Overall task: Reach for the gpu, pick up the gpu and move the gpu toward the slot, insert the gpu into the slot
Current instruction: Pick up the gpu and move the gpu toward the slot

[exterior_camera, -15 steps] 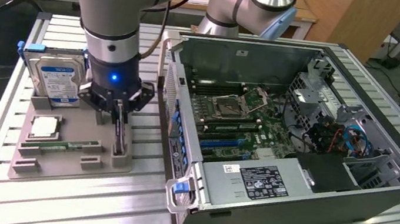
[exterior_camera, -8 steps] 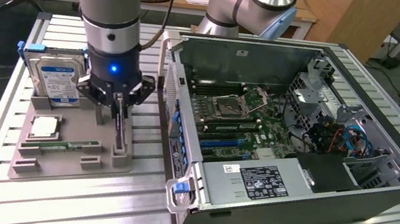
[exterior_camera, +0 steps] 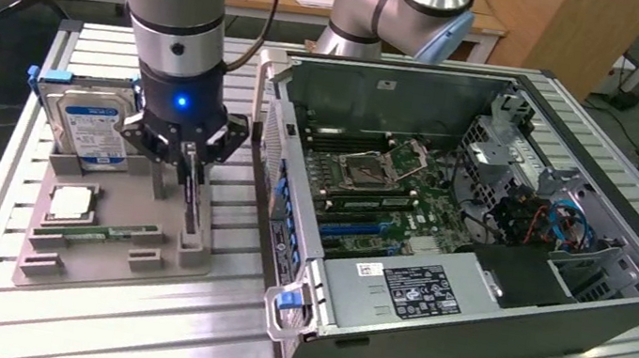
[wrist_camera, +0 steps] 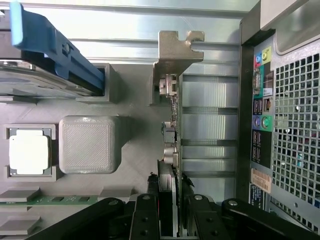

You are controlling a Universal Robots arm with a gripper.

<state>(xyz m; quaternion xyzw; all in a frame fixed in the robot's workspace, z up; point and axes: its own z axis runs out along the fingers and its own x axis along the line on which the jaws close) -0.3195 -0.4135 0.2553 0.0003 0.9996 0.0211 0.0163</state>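
Black jaws clamp the upright gpu in its grey tray; hard drive label's print unreadable

One robot arm is counted, with one gripper on it, and two black fingers are seen on that gripper. One gpu is counted, with one silver bracket at its end. One grey holder tray is seen, and on it one blue-labelled hard drive, one processor chip and one memory stick are counted. One open computer case is seen, and in it one motherboard, one processor socket and one power supply are counted.
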